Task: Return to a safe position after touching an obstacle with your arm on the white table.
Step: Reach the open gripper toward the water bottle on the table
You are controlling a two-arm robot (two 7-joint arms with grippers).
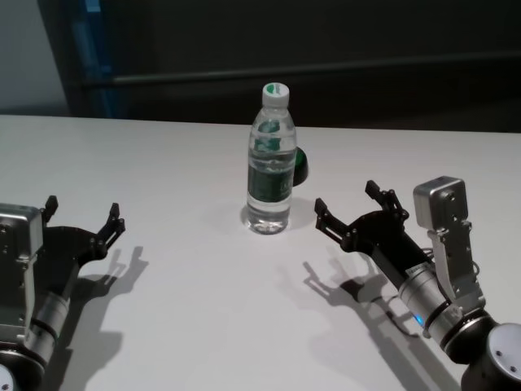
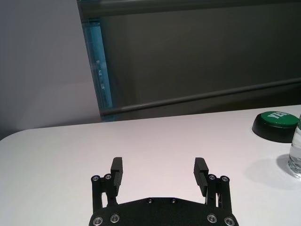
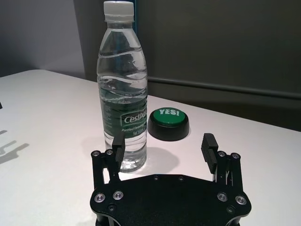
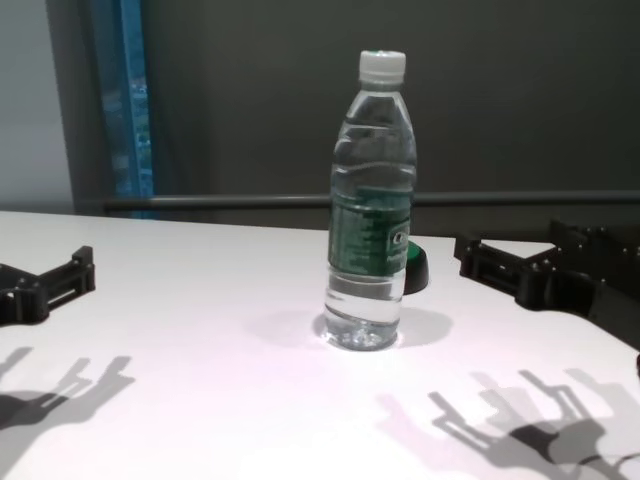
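Observation:
The obstacle, a tall clear water bottle (image 1: 270, 163) with a white cap and dark green label, stands upright mid-table on the white table (image 1: 179, 163). It also shows in the chest view (image 4: 371, 210), in the right wrist view (image 3: 123, 89), and its edge in the left wrist view (image 2: 296, 153). My right gripper (image 1: 352, 208) is open and empty, just right of the bottle, a short gap away; its left finger (image 3: 117, 150) lines up in front of the bottle's base. My left gripper (image 1: 81, 216) is open and empty, far left of the bottle.
A low round green button on a black base (image 3: 169, 122) sits just behind the bottle to its right, also in the head view (image 1: 300, 166) and left wrist view (image 2: 275, 125). A dark wall with a rail stands beyond the table's far edge.

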